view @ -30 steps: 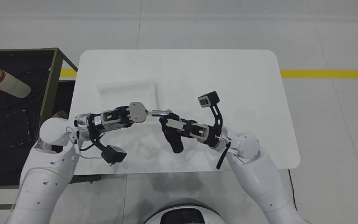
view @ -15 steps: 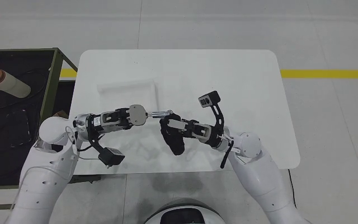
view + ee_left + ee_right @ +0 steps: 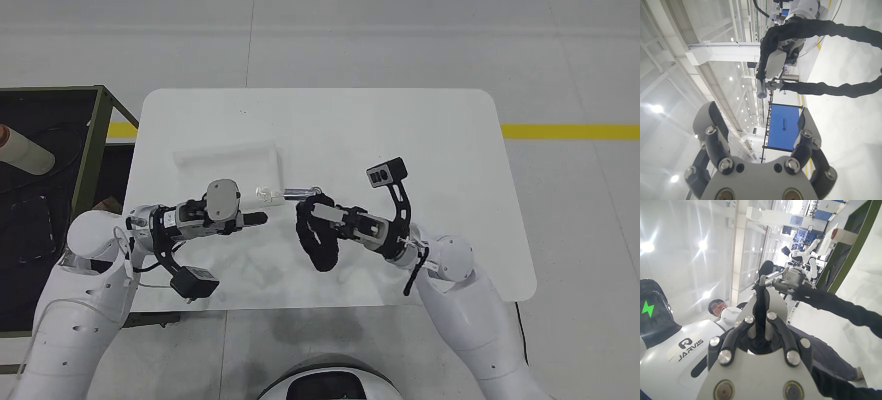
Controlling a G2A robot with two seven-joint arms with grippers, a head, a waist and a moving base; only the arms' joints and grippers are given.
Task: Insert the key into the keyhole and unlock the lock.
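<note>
Leftmost, one clear tray (image 3: 228,160) lies flat on the white table (image 3: 440,140), well to the left of the lock and farther from the robot.

Next comes the left gripper (image 3: 255,217), just left of the lock and a little nearer the robot, not touching it. In its own wrist view the left gripper (image 3: 759,109) stands wide open, two ribbed pads (image 3: 717,117) apart with nothing between them, facing the lock.

One key (image 3: 266,192) juts from the lock's left end toward that open gripper. How deep it sits cannot be told.

One silver lock (image 3: 300,192) is held level above the table, its long side running left to right. The right gripper (image 3: 312,205) is clamped on the lock's right part, its fingers closed on the lock's black cloth-covered loop. In the right wrist view the right gripper (image 3: 762,287) is pressed together around the cloth, with the lock (image 3: 762,279) showing as a small metal piece at the tips.
</note>
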